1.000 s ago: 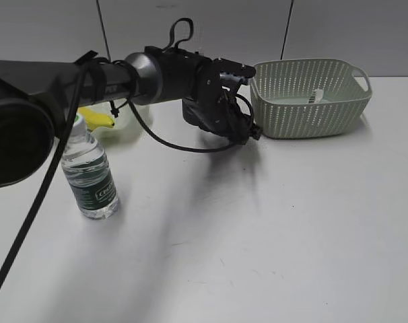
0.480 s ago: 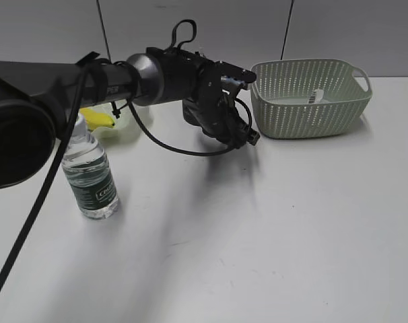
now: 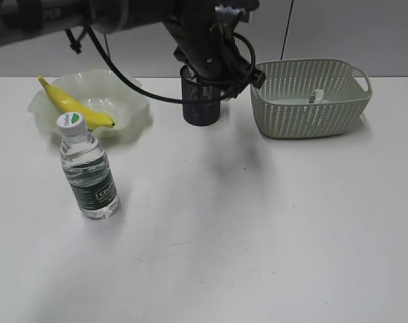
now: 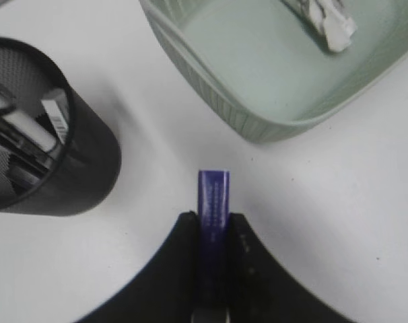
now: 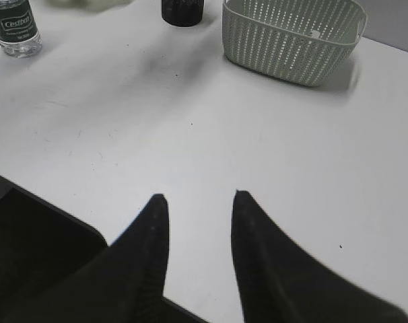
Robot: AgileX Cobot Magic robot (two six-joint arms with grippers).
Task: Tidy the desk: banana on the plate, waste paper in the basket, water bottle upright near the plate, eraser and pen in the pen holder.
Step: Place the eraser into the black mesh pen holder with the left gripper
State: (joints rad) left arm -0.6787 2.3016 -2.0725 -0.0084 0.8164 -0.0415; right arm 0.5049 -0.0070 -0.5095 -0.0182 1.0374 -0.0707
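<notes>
— While it hangs above the white counter [image 4: 338,222], what's in the left gripper [image 4: 213,225]?
— A thin purple pen, pinched; the black mesh pen holder [image 4: 42,161] lies just left, the pale green perforated basket [image 4: 211,87] beyond.
— The right gripper [image 5: 198,202]?
— Spread, empty.

Exterior slants down across table [image 3: 271,256]; left wrist close above; right wrist low, far; all 3 share basket [image 3: 310,101].

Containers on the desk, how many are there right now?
3: the plate at back left holding the banana, the pen holder at back centre, and the basket at back right. None appear hidden.
</notes>
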